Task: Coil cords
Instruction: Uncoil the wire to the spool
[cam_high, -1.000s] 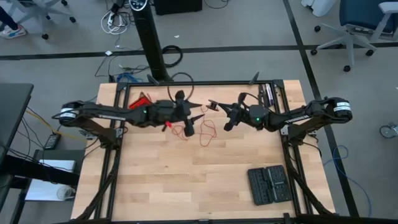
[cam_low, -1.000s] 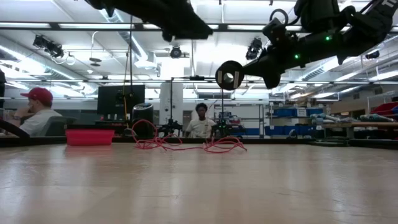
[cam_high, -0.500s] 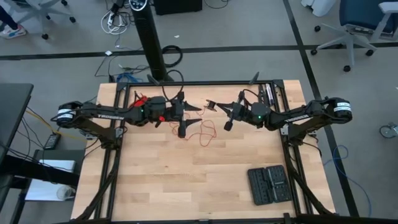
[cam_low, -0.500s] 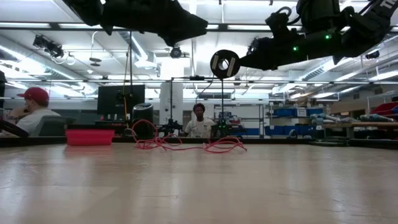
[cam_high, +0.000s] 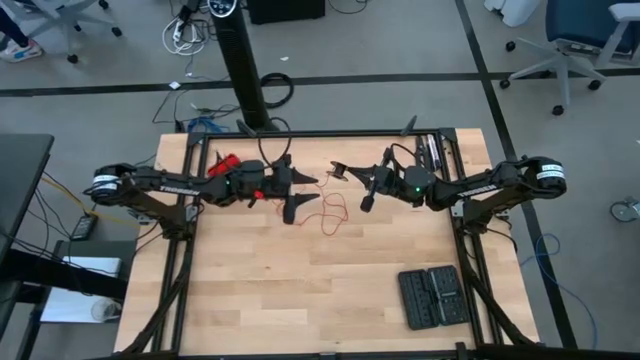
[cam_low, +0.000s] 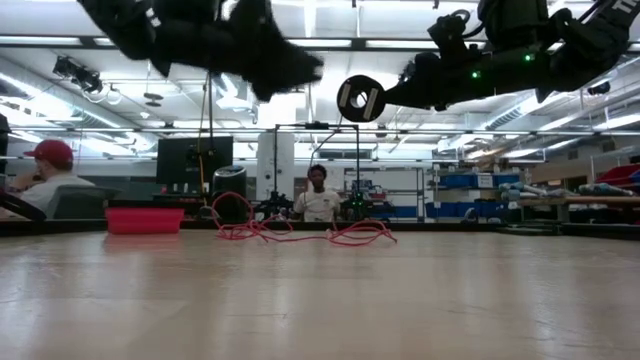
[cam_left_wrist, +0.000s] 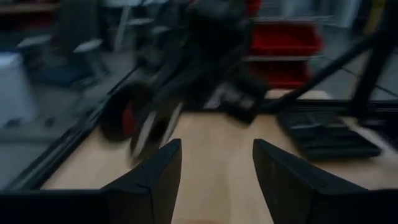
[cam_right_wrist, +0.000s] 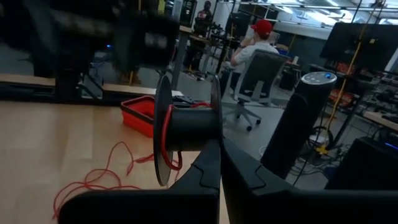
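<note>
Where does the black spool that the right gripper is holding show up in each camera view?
High view: spool near the table's far edge, centre, at the right gripper.
Low view: spool held in the air, upper centre.
Left wrist view: too blurred to tell.
Right wrist view: spool centre, clamped in the fingers.
Shared landmark: loose red wire lying on the table.

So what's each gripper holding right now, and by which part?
The right gripper is shut on the black spool, pinching the rim of one of its two discs. The left gripper is open and holds nothing.
</note>
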